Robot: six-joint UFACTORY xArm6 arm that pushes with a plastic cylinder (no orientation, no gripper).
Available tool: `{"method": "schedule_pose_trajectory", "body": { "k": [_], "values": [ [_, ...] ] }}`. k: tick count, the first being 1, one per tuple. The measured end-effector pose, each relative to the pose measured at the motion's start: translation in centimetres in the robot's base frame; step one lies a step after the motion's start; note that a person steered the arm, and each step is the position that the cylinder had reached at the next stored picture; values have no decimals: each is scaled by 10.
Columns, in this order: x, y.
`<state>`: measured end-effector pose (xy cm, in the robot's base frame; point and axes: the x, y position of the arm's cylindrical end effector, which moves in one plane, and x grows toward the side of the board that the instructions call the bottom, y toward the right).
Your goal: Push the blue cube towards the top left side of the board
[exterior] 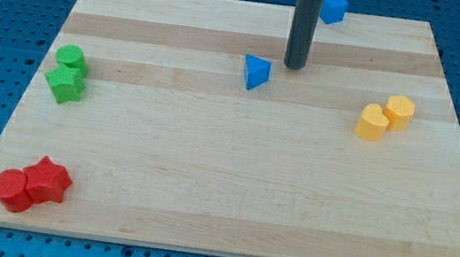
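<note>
Nearest me, at the board's [229,200] left corner, a red cylinder [11,189] touched a red star [48,181]; further back a green star [65,85] and green cylinder [71,58] sat together on the left, a yellow heart and a yellow hexagon on the right. Beyond them a blue triangular block [256,72] lay just left of my tip [294,65] (a bare rod, gripping nothing, touching no block). The blue cube [334,7] sat at the far edge, right of the rod.
</note>
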<state>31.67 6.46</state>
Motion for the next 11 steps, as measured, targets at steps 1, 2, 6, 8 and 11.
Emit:
{"method": "schedule_pose_trajectory", "body": {
  "k": [1,2,6,8,11],
  "values": [
    [16,-43],
    [67,-75],
    [-86,104],
    [-126,156],
    [-75,-1]
  ]
}}
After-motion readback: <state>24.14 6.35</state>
